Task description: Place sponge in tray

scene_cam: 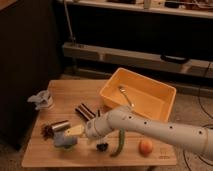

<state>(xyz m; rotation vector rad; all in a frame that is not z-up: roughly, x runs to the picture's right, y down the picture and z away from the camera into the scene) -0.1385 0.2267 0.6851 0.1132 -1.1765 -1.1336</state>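
The sponge (65, 141) lies flat on the wooden board (70, 90), just beside the gripper (84, 134), on the side away from the arm. The gripper is low over the board with its jaws spread and nothing between them. The tray (111, 100) sits behind the gripper, back toward the arm's side and well apart from the sponge, with a spoon (125, 95) lying in it.

Crowding looks like the main risk. The gripper's pale yellow finger reaches over the sponge's edge, and a metal can (60, 126) stands just beyond. Closing here could knock the can. The sponge is flat and soft, so a shallow pinch might fold it or let it slip. It could then drop before it clears the tray's raised wall.
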